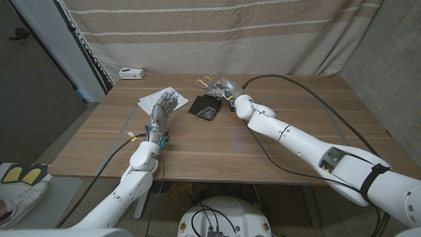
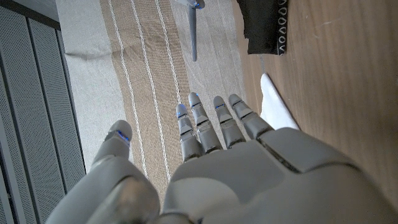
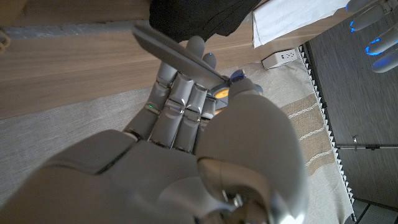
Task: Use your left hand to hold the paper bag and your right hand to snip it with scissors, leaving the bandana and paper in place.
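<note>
My right hand point(image 1: 229, 89) is at the table's far middle, fingers curled around the scissors point(image 1: 203, 81), whose yellow handle loops stick out toward the left. In the right wrist view a grey blade point(image 3: 177, 53) crosses the fingers of that hand point(image 3: 186, 124). A black patterned bandana point(image 1: 205, 107) lies just in front of it. A white sheet of paper point(image 1: 156, 97) lies left of the bandana. My left hand point(image 1: 164, 108) hovers at the paper's near right edge, fingers apart and holding nothing. The left wrist view shows this hand point(image 2: 236, 168), the paper's corner point(image 2: 277, 109) and the bandana point(image 2: 264, 25).
A white power strip point(image 1: 131, 73) sits at the table's far left corner. A striped curtain point(image 1: 217, 33) hangs behind the wooden table point(image 1: 263, 158). Cables trail from both arms over the tabletop. Shoes point(image 1: 23, 184) show on the floor at the left.
</note>
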Controlling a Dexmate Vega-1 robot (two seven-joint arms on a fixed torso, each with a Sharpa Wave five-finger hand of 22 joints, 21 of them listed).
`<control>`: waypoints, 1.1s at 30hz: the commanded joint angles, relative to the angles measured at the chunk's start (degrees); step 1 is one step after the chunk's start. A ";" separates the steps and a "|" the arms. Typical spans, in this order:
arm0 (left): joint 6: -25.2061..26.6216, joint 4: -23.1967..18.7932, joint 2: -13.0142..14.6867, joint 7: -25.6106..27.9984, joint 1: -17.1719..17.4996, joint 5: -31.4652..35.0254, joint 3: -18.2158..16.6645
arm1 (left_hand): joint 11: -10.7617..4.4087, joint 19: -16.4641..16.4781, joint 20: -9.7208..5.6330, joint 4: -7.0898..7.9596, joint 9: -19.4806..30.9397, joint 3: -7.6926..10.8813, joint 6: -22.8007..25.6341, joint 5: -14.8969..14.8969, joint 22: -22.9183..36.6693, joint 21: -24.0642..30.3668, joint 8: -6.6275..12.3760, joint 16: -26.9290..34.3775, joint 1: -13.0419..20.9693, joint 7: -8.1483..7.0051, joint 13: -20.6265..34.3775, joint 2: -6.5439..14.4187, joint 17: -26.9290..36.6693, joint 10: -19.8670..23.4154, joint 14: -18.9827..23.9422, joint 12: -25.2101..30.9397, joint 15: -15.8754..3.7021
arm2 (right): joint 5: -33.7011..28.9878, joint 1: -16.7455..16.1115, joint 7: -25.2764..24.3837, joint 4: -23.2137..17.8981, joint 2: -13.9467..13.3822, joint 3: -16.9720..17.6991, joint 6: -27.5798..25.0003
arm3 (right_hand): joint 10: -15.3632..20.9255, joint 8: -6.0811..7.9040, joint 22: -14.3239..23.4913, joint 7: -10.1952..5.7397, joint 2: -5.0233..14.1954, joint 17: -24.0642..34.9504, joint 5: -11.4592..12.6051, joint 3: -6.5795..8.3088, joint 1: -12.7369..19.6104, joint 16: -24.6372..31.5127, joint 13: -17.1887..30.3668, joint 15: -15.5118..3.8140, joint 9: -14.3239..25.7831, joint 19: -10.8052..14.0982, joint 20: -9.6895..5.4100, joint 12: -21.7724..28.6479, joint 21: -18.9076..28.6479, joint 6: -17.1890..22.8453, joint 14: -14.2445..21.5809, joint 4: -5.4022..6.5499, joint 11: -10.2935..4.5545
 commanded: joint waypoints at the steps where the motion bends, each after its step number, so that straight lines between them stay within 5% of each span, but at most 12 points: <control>1: -0.06 -1.63 0.24 0.03 0.39 0.24 0.13 | -0.08 0.25 -5.67 -0.13 0.12 -0.24 0.55 -0.20 0.08 0.11 0.26 -0.05 0.08 -0.04 0.18 0.22 0.29 0.62 0.53 0.21 -8.80 | 0.13 -1.62 -0.58 -4.77 -1.97 1.57 -3.22 | 7.30 -0.34 0.23 -0.87 0.32 0.12 0.12 10.65 0.41 0.55 0.18 -6.14 0.52 -0.36 -8.39 0.16 0.94 1.64 3.83 3.54 -7.07; 33: 0.64 -3.69 -1.03 4.54 1.58 2.91 0.77 | -0.08 0.51 -5.77 -0.27 0.10 -0.30 1.07 -0.12 0.07 0.14 0.24 -0.01 0.22 -0.06 0.18 0.09 0.28 1.21 1.08 0.23 -8.97 | 0.17 -3.06 4.86 -13.88 -8.90 3.39 -3.92 | 7.99 -2.87 -0.43 -0.42 0.19 -0.49 0.09 10.71 0.41 1.44 1.08 -6.15 1.56 -1.72 -8.32 -0.09 6.28 2.98 4.06 2.92 -6.84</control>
